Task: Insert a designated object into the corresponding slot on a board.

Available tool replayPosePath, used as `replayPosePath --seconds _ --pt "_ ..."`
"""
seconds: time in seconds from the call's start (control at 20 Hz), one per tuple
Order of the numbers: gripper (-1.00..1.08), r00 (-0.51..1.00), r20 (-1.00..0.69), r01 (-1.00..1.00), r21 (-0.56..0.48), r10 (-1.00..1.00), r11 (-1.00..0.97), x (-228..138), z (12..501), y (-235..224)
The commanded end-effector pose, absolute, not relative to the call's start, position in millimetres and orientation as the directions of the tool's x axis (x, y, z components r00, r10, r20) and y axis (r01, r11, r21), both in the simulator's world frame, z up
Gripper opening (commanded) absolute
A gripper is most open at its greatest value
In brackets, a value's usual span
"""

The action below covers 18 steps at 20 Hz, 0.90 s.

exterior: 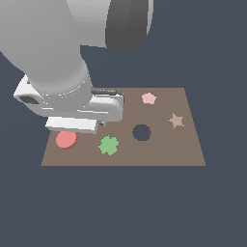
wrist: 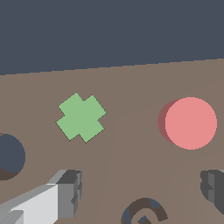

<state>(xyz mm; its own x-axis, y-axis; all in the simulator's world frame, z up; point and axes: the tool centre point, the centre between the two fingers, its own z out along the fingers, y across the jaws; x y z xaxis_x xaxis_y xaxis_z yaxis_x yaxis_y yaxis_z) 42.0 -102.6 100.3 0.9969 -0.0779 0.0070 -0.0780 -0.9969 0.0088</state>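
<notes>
The salmon-red disc (exterior: 66, 140) lies flat on the brown board (exterior: 188, 149), near its corner at the exterior view's left. The round dark hole (exterior: 142, 132) is in the board's middle, with the green clover (exterior: 109, 144) between disc and hole. My hand (exterior: 72, 123) hovers just behind the disc and covers part of the board. In the wrist view the gripper (wrist: 140, 190) is open and empty, with one finger (wrist: 65, 192) on each side. The disc (wrist: 190, 123) lies beyond the fingertips, not between them. The hole (wrist: 9, 155) shows at the picture's edge.
A pale pink pentagon (exterior: 149, 98) and a tan star (exterior: 176, 120) lie on the board toward the exterior view's right. The green clover (wrist: 81, 117) and a dark G-shaped cutout (wrist: 143, 212) show in the wrist view; the cutout sits between the fingers.
</notes>
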Motion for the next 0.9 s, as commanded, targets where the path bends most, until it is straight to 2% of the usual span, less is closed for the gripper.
replayPosePath --seconds 0.0,0.4,0.85 --pt "1.0 0.996 0.005 -0.086 0.006 -0.086 -0.996 49 86 -123" --pt "1.0 0.995 0.001 -0.103 0.001 -0.103 -0.995 64 58 -163" --pt "1.0 0.994 0.0 -0.108 0.0 -0.108 -0.994 70 49 -177"
